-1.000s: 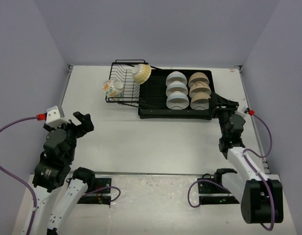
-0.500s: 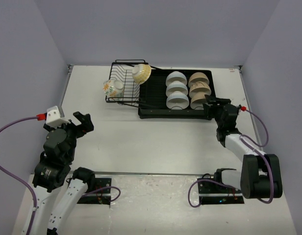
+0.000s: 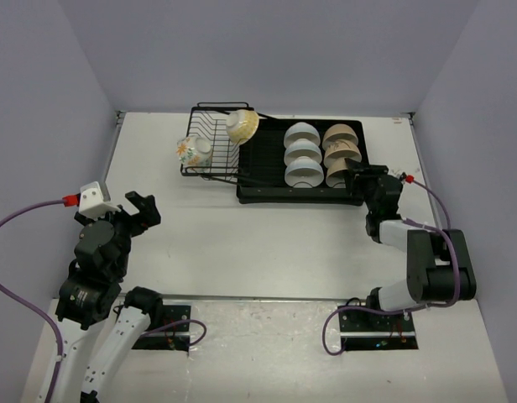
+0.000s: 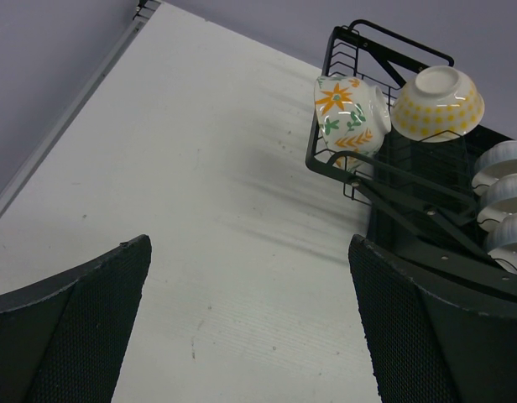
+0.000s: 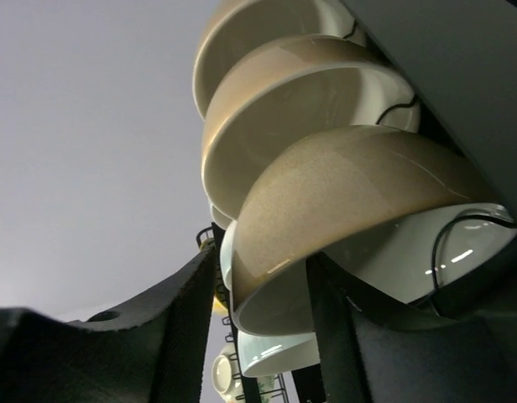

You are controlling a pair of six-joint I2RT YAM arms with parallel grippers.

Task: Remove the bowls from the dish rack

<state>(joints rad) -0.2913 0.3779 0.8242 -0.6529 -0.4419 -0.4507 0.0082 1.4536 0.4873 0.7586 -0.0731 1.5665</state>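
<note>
While both arms sit at the near edge, a matte white tabletop (image 3: 267, 227) runs away from them to plain pale lilac walls (image 3: 267, 50) that close it in at the back and on both sides. Well ahead of the left gripper (image 4: 250, 336), off to its right, stands the black dish rack (image 3: 242, 172): a thin-wire basket (image 3: 210, 144) joined on its right to a wider, shallow black plastic drain tray (image 3: 263, 164). That gripper hangs over bare table with its jaws spread wide and nothing between them. At the basket corner nearest to it a small white ceramic bowl with orange flowers and green leaves (image 4: 349, 113) lies tipped on its side against the wires. Just beyond and to the right, a round bowl patterned in yellow checks (image 4: 437, 102) leans bottom-up, its pale foot ring showing. Three glossy white bowls (image 3: 302, 154) stand on edge in the tray, overlapping in a row that runs away from the arms. Three cream ceramic bowls (image 3: 341, 154) form a matching row beside them. The right gripper (image 3: 356, 178) sits at the tray's near right corner, against the closest cream bowl (image 5: 351, 185). Its black fingers (image 5: 187, 327) stand partly apart with that bowl's rim passing between them. Whether they press on it I cannot tell. All eight bowls are in the rack.
</note>
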